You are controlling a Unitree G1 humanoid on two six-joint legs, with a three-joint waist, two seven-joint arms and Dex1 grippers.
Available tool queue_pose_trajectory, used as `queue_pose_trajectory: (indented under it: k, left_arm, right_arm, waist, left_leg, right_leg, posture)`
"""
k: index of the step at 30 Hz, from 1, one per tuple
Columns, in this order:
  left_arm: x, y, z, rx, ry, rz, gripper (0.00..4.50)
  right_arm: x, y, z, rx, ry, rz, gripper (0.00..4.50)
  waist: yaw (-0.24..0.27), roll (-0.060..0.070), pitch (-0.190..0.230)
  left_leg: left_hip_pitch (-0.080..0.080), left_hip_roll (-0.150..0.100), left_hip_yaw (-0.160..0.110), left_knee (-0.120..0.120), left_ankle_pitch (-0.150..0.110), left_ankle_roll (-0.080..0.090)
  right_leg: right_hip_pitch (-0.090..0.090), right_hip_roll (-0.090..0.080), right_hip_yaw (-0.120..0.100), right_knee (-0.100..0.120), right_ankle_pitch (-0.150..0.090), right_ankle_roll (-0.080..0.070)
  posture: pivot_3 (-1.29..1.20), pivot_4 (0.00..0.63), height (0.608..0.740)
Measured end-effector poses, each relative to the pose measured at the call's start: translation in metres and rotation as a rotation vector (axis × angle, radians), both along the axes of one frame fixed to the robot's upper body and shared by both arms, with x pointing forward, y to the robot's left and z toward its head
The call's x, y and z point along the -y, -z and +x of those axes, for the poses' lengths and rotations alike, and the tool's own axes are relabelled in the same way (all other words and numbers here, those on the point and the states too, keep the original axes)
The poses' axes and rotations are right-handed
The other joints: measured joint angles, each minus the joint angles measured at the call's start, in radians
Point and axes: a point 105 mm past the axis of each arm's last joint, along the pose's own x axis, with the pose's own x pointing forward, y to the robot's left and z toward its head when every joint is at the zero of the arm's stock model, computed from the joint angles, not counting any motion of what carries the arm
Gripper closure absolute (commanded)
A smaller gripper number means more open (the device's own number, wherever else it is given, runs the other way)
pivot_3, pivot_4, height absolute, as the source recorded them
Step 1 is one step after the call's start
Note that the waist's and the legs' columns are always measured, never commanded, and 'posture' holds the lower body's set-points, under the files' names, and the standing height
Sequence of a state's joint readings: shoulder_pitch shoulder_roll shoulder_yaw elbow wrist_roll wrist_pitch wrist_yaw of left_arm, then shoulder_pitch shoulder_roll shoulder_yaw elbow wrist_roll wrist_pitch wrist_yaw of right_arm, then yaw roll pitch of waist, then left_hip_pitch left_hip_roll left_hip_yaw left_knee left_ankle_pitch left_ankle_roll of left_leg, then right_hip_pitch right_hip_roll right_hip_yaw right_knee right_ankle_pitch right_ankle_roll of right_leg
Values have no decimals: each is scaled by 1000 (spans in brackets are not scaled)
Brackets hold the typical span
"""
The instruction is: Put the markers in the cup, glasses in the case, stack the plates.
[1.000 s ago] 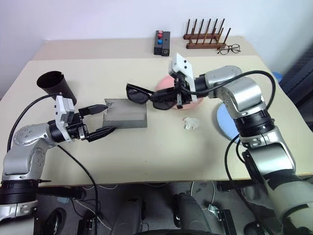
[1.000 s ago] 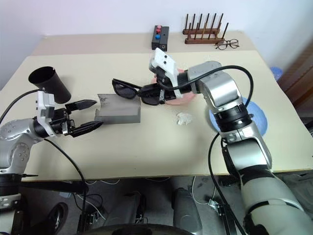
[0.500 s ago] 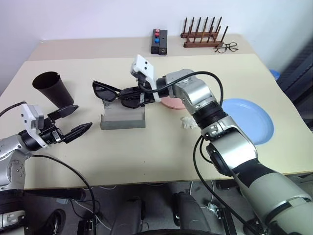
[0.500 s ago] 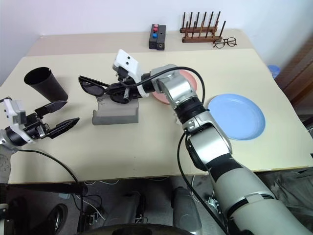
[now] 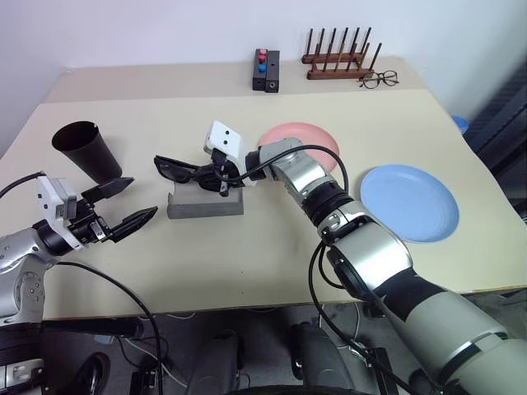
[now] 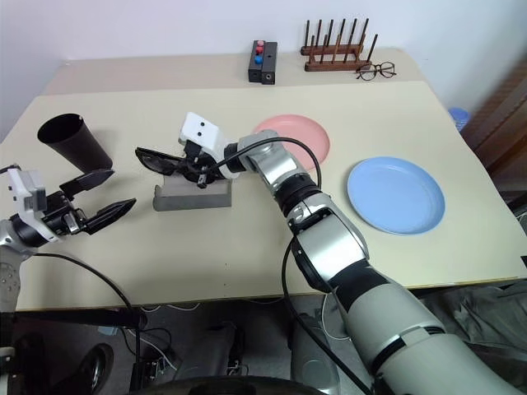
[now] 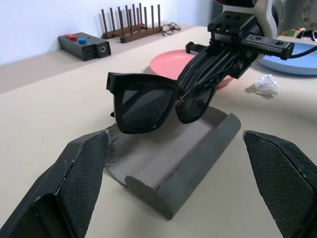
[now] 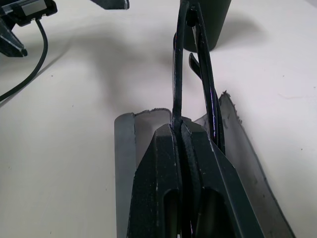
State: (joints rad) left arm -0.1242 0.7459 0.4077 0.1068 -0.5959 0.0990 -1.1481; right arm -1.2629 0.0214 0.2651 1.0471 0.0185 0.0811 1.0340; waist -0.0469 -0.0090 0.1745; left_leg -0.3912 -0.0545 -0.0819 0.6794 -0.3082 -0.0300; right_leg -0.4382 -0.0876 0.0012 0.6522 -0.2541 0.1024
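Clearly the glasses (image 5: 191,171) are the thing in hand: black, thick-framed, with dark lenses, folded flat and hanging just above the open grey case (image 5: 206,202). They look light and stiff, though the lenses would scratch and the hinges could bend under a hard squeeze, so the frame edge is probably the sound place to hold them. The right hand (image 5: 221,176) does that, its fingers pressed together on one end of the frame, with the other lens sticking out past the case toward the cup (image 5: 86,148). The case is a matte shell lying open like a trough on the counter (image 5: 247,247), and I judge it may slide if nudged. The left hand (image 5: 123,204) hangs beside the case with its fingers wide apart, gripping nothing. Farther out, the pink plate (image 5: 309,141) and the blue plate (image 5: 409,202) lie apart, not yet stacked.
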Motion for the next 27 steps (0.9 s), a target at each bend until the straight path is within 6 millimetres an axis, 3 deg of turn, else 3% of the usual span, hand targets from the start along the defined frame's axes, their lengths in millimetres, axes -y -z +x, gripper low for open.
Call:
queue_pose_trajectory:
  k: [7, 27]
  left_arm:
    - [2, -1, 1, 5, 6, 0, 0]
    - [10, -2, 6, 6, 23, 6, 0]
  right_arm:
    - [6, 35, -7, -62, -11, -54, 4452]
    - [22, 27, -15, -151, -102, -131, 4452]
  waist:
    - [0, 0, 0]
    - [0, 0, 0]
  left_leg:
    - [0, 0, 0, 0, 0, 0]
    - [0, 0, 0, 0, 0, 0]
  right_leg:
    - [0, 0, 0, 0, 0, 0]
    - [-1, 0, 0, 1, 0, 0]
  posture:
    - [0, 150, 740]
    - [0, 150, 740]
